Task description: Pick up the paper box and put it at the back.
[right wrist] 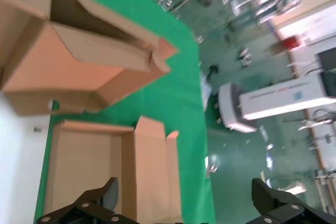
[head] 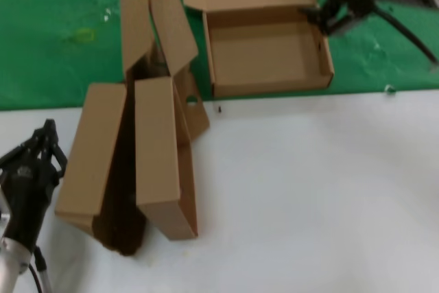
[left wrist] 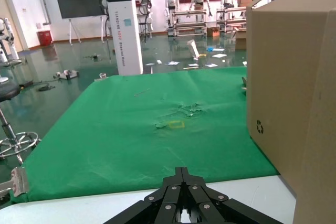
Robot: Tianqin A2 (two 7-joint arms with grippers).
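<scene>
The paper box (head: 267,42) lies open on the green cloth at the back (head: 55,32), lid hinged away from me. Its front wall sits close to the cloth's edge. In the right wrist view the paper box (right wrist: 89,171) shows its tray and its lid. My right gripper (head: 321,17) is at the box's far right corner, and in its own view the right gripper (right wrist: 186,198) is wide open with nothing gripped. My left gripper (head: 48,132) hovers over the white table at the near left. Seen from the wrist, the left gripper (left wrist: 182,171) is shut and empty.
Two other brown cardboard boxes (head: 96,156) (head: 161,159) lean together at the left, across the border of cloth and white tabletop (head: 309,190). One of these boxes (left wrist: 294,103) stands close beside my left gripper. My right gripper is above the cloth at the back right.
</scene>
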